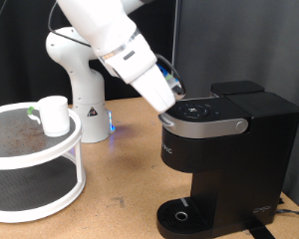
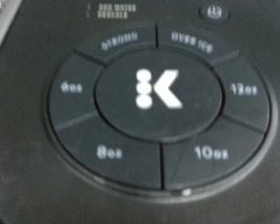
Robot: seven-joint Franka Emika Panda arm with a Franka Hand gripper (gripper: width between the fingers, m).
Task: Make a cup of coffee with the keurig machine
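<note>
Fingers of the gripper [image 1: 175, 101] were hidden against the top of the keurig machine [image 1: 221, 144]; whether they were parted or closed could not be told. Close below the hand sat the button dial [image 2: 157, 89], its white K ringed by STRONG, OVER ICE, 12oz, 10oz and 8oz. Behind, the white arm [image 1: 120, 45] slanted down from the exterior view's top. Well apart, the cup [image 1: 54, 115] stood on a round white tiered stand [image 1: 35, 159] at the exterior view's left.

The keurig machine [image 2: 140, 112] buttons read STRONG, OVER ICE, 12oz, 10oz, 8oz (centre: white K).
</note>
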